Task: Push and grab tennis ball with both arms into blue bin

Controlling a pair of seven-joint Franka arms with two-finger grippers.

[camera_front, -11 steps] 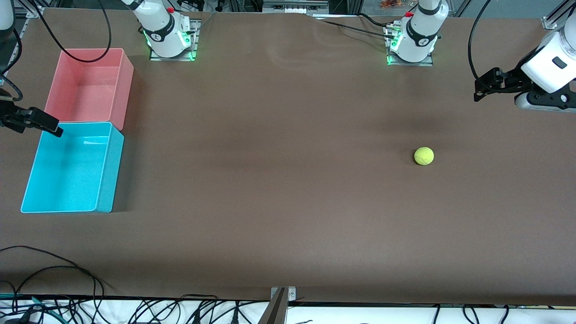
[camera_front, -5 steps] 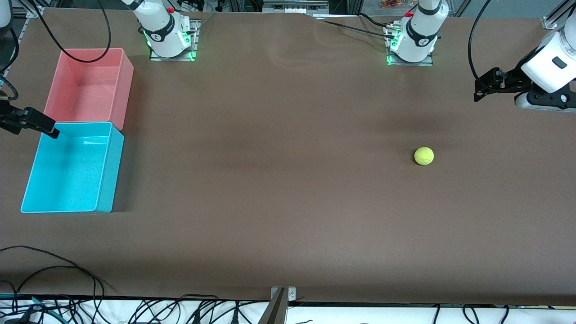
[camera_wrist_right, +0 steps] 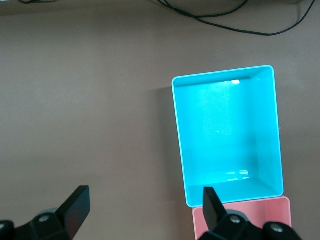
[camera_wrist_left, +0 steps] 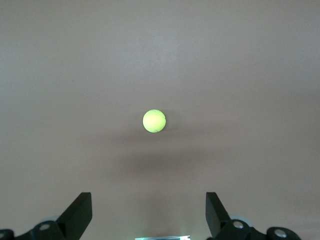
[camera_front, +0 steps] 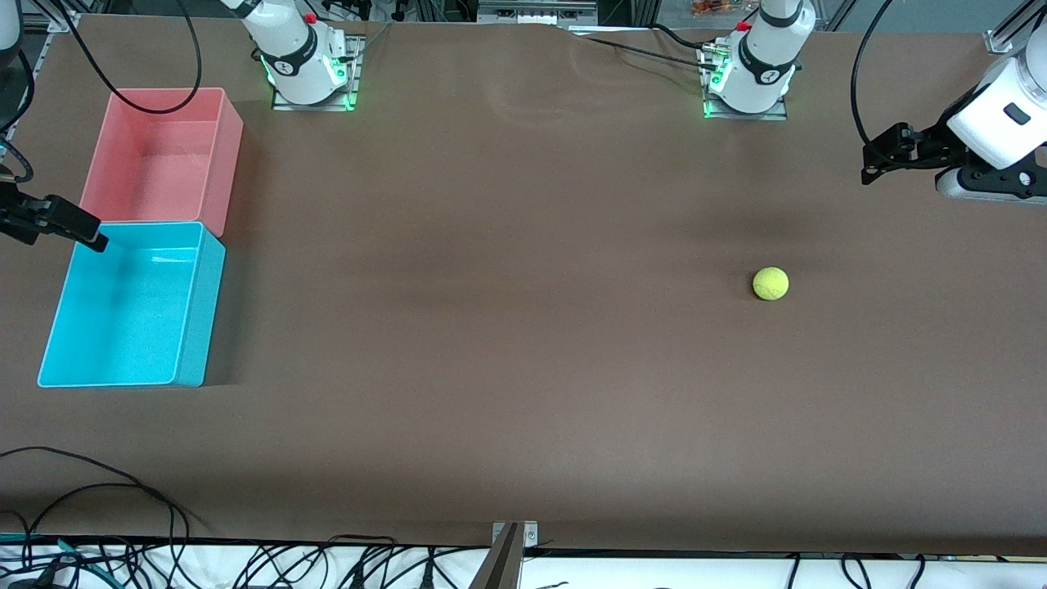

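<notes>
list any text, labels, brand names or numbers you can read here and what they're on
No text can be read in any view.
Right arm's base: a small dark round mark, too small to read.
Left arm's base: a similar mark, too small to read.
Tennis ball, blue bin, pink bin: no print visible.

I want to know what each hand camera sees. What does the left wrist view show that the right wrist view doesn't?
Only the left wrist view shows the tennis ball, lying alone on the table ahead of the left gripper.

Only the right wrist view shows the blue bin, with nothing in it, the pink bin touching it, and black cables at the table's edge. The right gripper is there too.

Both show brown tabletop and a pair of open black fingers.
</notes>
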